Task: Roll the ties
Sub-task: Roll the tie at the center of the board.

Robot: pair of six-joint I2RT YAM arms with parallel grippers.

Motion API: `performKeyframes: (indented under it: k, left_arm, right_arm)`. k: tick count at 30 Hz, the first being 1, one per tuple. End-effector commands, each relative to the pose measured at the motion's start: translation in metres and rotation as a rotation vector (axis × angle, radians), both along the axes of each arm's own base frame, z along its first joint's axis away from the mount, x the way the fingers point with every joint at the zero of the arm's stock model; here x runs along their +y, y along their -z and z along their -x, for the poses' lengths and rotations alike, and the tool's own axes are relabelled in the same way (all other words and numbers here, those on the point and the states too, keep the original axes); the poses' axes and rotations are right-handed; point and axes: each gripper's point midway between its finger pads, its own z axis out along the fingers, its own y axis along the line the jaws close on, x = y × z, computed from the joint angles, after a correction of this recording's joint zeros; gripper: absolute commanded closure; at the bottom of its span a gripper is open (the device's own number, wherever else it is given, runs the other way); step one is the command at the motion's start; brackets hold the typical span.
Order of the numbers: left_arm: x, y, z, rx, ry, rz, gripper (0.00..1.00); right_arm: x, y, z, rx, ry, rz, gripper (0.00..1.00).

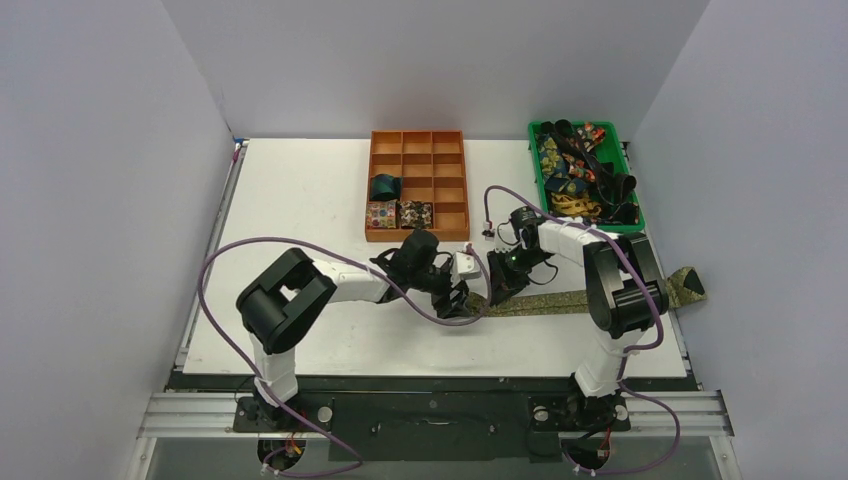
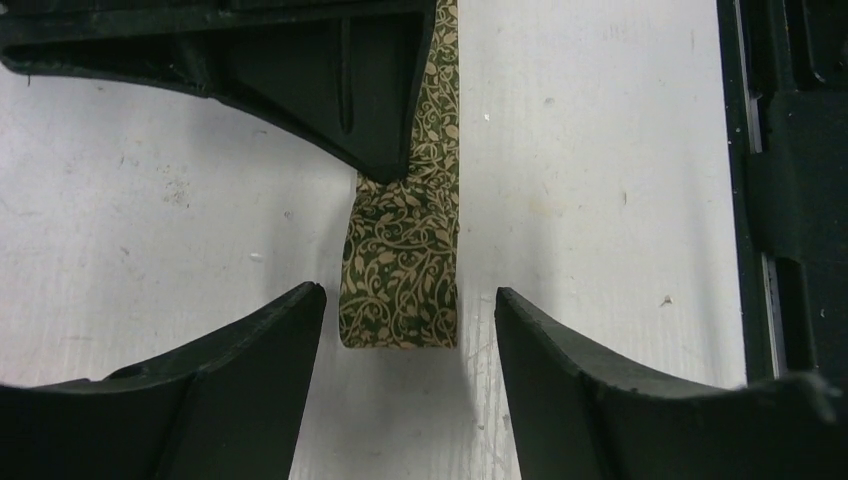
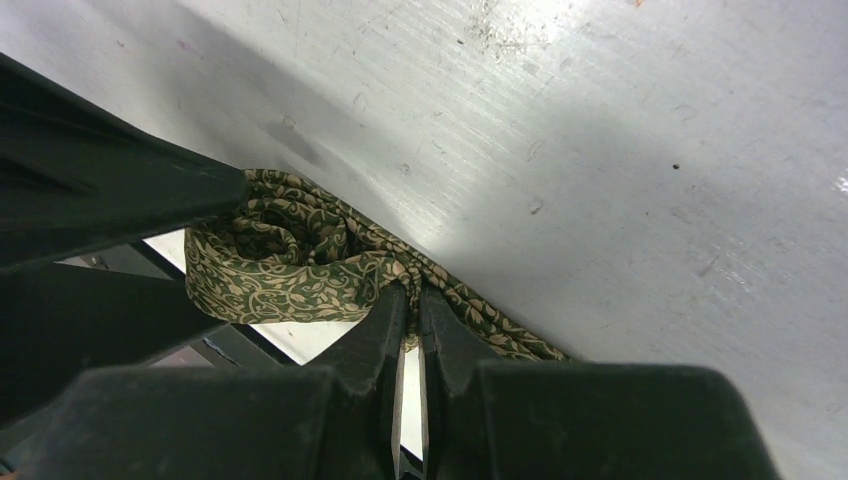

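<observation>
1. One tie (image 1: 590,298) lies stretched flat on the near right part of the counter (image 1: 300,200), running from between the two arms out to the counter's right edge, where its wider tip sits
2. Its cloth is dark olive green, covered in a pale gold pattern of curling vines and small leaves, and the strip is narrow at the end by the arms
3. From the right wrist, that narrow end shows bunched into a loose curl with soft folds, not a tight coil
4. Both fingers of the right pincer (image 3: 410,305) are pressed together, pinching the tie just behind the curl
5. With its fingers spread, the left pincer (image 2: 408,300) stands over the tie's end, one finger on each side; neither grips the cloth, and one is just beside its edge
6. Three rolled ties sit in separate compartments at the left of the wooden tray (image 1: 450,175): a teal roll (image 1: 384,186), a floral roll (image 1: 381,215) in front of it, and a dark flecked roll (image 1: 416,213) beside that
7. Several more ties lie in a tangled heap (image 1: 580,180) in the green bin (image 1: 537,165) at the far right corner
</observation>
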Motion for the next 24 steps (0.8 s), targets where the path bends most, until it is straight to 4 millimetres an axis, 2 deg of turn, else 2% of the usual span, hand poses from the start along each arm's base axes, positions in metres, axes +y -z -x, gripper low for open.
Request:
performKeyframes:
  k: [1, 2, 5, 11, 13, 15, 16, 17, 20, 24]
  left_arm:
    - [-0.023, -0.021, -0.005, -0.005, 0.03, 0.069, 0.44]
    - [-0.025, -0.023, -0.005, -0.004, 0.033, 0.073, 0.49]
    - [-0.037, -0.031, -0.005, -0.005, 0.035, 0.089, 0.55]
    - [-0.058, -0.024, -0.002, 0.031, 0.022, 0.084, 0.57]
    - [-0.059, -0.02, -0.006, 0.05, -0.004, 0.072, 0.55]
    - [-0.049, -0.022, -0.012, 0.046, -0.026, 0.076, 0.44]
    - [-0.042, -0.032, -0.018, 0.029, -0.036, 0.096, 0.4]
    - [-0.032, -0.026, -0.015, 0.017, -0.034, 0.085, 0.34]
    - [-0.005, -0.015, -0.012, -0.006, -0.02, 0.033, 0.28]
    - [0.005, -0.001, -0.008, -0.014, 0.001, -0.009, 0.25]
  right_arm:
    - [-0.006, 0.018, -0.006, -0.068, -0.024, 0.061, 1.0]
    - [-0.006, 0.018, -0.006, -0.068, -0.024, 0.058, 1.0]
    - [-0.003, 0.018, -0.006, -0.067, -0.021, 0.046, 1.0]
    - [0.0, 0.019, -0.008, -0.072, -0.021, 0.035, 1.0]
    - [-0.001, 0.019, -0.008, -0.073, -0.02, 0.038, 1.0]
    - [-0.002, 0.019, -0.007, -0.072, -0.019, 0.041, 1.0]
    - [-0.003, 0.019, -0.007, -0.071, -0.018, 0.043, 1.0]
    - [-0.003, 0.019, -0.007, -0.07, -0.017, 0.045, 1.0]
    - [-0.004, 0.02, -0.004, -0.063, -0.025, 0.05, 1.0]
    - [-0.004, 0.02, -0.005, -0.063, -0.027, 0.05, 1.0]
